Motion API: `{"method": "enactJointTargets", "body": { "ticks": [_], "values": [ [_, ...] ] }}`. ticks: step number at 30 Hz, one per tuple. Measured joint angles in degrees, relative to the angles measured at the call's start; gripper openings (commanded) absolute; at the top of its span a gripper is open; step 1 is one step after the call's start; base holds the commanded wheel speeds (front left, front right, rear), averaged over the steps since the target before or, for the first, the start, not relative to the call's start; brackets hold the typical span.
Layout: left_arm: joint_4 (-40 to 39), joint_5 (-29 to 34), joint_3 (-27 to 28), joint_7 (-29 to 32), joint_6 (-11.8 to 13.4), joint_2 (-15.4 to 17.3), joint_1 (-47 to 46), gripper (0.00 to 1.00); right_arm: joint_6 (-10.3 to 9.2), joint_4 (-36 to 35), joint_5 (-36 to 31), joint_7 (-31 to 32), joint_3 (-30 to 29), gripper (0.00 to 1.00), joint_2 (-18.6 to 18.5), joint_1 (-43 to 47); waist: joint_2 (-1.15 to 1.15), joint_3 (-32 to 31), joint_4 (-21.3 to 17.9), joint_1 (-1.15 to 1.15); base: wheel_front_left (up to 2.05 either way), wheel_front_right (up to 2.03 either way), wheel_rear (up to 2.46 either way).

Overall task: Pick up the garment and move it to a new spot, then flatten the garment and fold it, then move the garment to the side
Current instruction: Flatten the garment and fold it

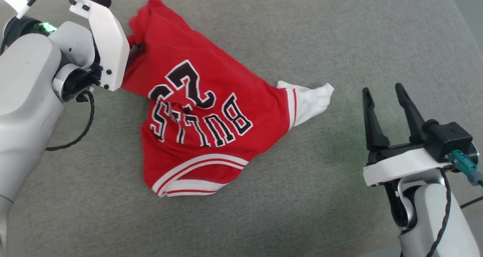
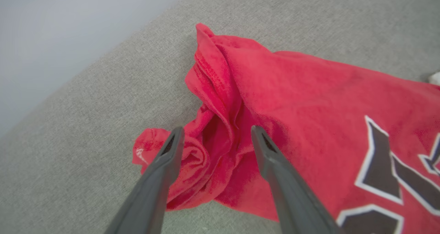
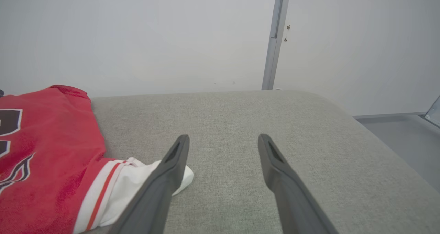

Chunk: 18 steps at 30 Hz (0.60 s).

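The garment [image 1: 226,136] is a red shirt with black "BULLS 23" lettering, lying crumpled and partly spread on the grey padded surface [image 1: 358,30]. One white sleeve [image 1: 309,100] with striped trim sticks out on its right. In the left wrist view my left gripper [image 2: 216,132] is open, its fingers straddling a bunched red fold of the garment [image 2: 309,100] at the shirt's upper left corner. My right gripper [image 1: 382,89] stands open right of the sleeve, holding nothing. Seen from the right wrist, the right gripper [image 3: 223,137] hovers over bare surface beside the sleeve [image 3: 134,179].
My left arm's white wrist housing [image 1: 107,34] covers the shirt's left edge in the head view. A pale wall with a vertical metal strip [image 3: 276,38] stands behind the surface. The surface's rounded right edge [image 3: 378,131] drops to a grey floor.
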Motion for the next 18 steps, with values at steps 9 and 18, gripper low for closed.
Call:
{"method": "enactJointTargets", "body": {
  "ticks": [9, 18],
  "values": [
    [-3.23, -6.13, 0.85, 6.56, 2.24, -1.52, 2.48, 1.00, 0.00, -0.54, -2.10, 0.35, -2.16, 1.00, 0.01, 1.23, 0.00, -5.21, 4.25, 0.00, 0.00, 0.00, 0.00],
    [-14.82, -13.38, 0.24, 16.11, 9.35, -1.53, 12.25, 1.00, 0.00, -1.52, -3.13, 2.07, -2.82, 1.00, 0.00, 2.47, 0.00, -10.62, 7.53, 0.00, 0.00, 0.00, 0.00]
  ]
}}
